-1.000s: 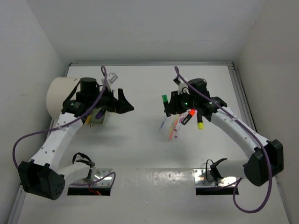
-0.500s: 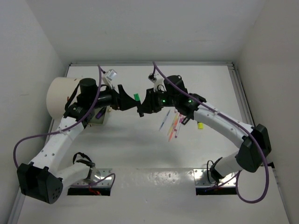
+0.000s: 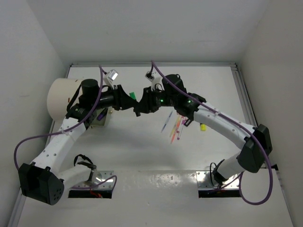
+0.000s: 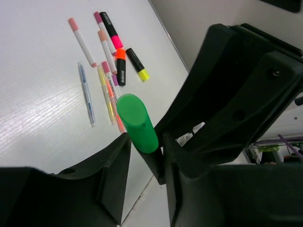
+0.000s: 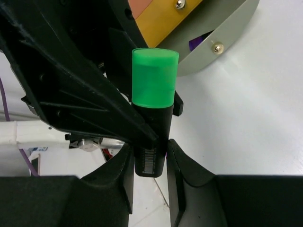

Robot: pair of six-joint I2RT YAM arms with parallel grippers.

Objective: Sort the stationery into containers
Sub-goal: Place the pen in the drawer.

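A black highlighter with a green cap point(image 3: 133, 95) hangs above the table between my two grippers. My right gripper point(image 5: 149, 151) is shut on its barcoded black end point(image 5: 150, 158). My left gripper point(image 4: 144, 142) has its jaws closed in on the same highlighter point(image 4: 137, 120) just below the cap. More stationery lies on the table: thin pens point(image 3: 175, 125), a blue pen point(image 4: 86, 94), and pink point(image 4: 111, 33), orange point(image 4: 120, 66) and yellow point(image 4: 137, 64) highlighters. The white drum point(image 3: 59, 97) stands at the left. Its greenish bin point(image 5: 222, 33) holds something purple.
The drum's orange face point(image 5: 142, 12) shows just behind the held highlighter in the right wrist view. A small bin point(image 3: 99, 118) sits under the left arm. The table's back edge point(image 3: 151, 65) meets the wall. Both arms reach toward the table's middle.
My right arm carried the green highlighter leftward from the pile to my left gripper. The left jaws, wide open before, have closed in around it.
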